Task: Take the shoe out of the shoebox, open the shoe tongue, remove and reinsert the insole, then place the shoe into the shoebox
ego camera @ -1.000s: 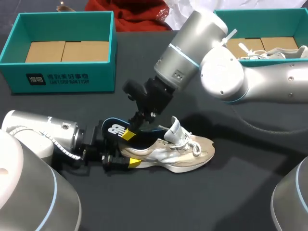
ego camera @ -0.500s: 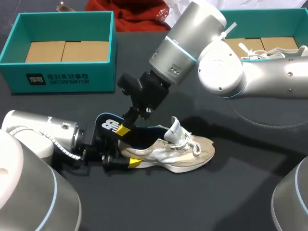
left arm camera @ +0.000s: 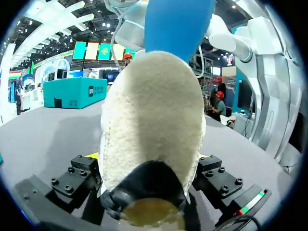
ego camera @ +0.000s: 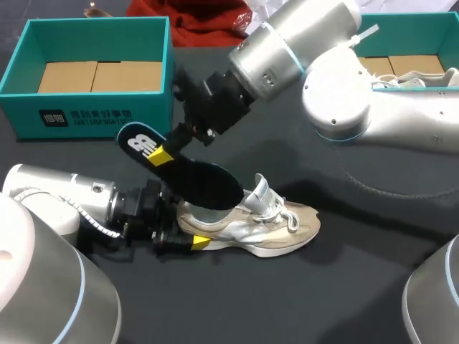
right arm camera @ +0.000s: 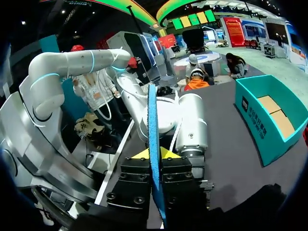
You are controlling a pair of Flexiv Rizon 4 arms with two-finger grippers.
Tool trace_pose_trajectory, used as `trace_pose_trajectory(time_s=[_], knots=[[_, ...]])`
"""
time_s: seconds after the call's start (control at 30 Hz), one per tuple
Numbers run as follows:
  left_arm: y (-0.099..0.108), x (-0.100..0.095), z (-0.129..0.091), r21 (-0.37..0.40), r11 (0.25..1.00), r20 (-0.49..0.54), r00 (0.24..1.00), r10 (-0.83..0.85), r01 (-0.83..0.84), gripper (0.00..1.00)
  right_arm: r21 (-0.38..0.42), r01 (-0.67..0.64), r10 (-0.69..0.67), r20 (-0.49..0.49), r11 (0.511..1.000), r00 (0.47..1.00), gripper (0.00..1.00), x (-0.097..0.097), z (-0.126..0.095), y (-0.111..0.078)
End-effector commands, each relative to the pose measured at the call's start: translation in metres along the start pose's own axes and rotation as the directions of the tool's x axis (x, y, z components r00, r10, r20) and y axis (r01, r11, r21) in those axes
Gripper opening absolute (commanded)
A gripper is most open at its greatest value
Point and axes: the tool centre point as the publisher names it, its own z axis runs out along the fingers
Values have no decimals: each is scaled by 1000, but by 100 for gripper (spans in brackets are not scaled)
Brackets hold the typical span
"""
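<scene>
Found the shoe [ego camera: 251, 226] already out of its box, standing on its sole on the dark table [ego camera: 344, 287], toe toward the right arm's side. Found the tongue [ego camera: 259, 192] lifted upright, so counted that step as done. Caught the insole [ego camera: 183, 168] partway through removal: heel end raised high and tilted, fore end low over the shoe's mouth, impossible to say whether fully clear. Judged the task roughly at its middle, with reinsertion and the return to a shoebox left to do.

Saw the left claw [ego camera: 188, 231] low on the table, pinching the shoe's heel from both sides as a brace; confirmed by the left wrist view, with the fuzzy heel filling the gap. Saw the right claw [ego camera: 165, 150] pressed tight on the insole near its heel end, the thin blue edge clamped between the yellow tips in the right wrist view.

Noted the shoe as a low cream-and-beige runner with white midsole, loose white laces and a dark heel tab. Noted the insole as thin, dark on top with a white mark at the heel, blue beneath. Expected it to flex going back in, a guess only.

Spotted a teal shoebox [ego camera: 154, 107] at the table's far left, holding only cardboard, well apart from the shoe. Spotted a second teal box [ego camera: 416, 36] at the far right, with what looked like another shoe [ego camera: 391, 77] inside.
</scene>
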Motion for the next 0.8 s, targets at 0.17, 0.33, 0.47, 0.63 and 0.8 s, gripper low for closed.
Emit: trace_pose_trajectory(time_s=[0.17,0.33,0.47,0.63,0.8], knots=[[4,0,-1,-1,1000,1,1000,0,0,0,-112,48,-48,11,993,999,0,17,-28,-3],[4,0,-1,-1,1000,1,1000,0,0,0,-112,48,-48,11,993,999,0,17,-28,-3],[4,0,-1,-1,1000,1,1000,0,0,0,-186,51,-40,62,981,997,0,36,-55,8],[4,0,-1,-1,1000,1,1000,0,0,0,-313,108,-95,56,944,994,0,70,-106,28],[4,0,-1,-1,1000,1,1000,0,0,0,-388,36,-32,16,921,999,0,86,-141,31]])
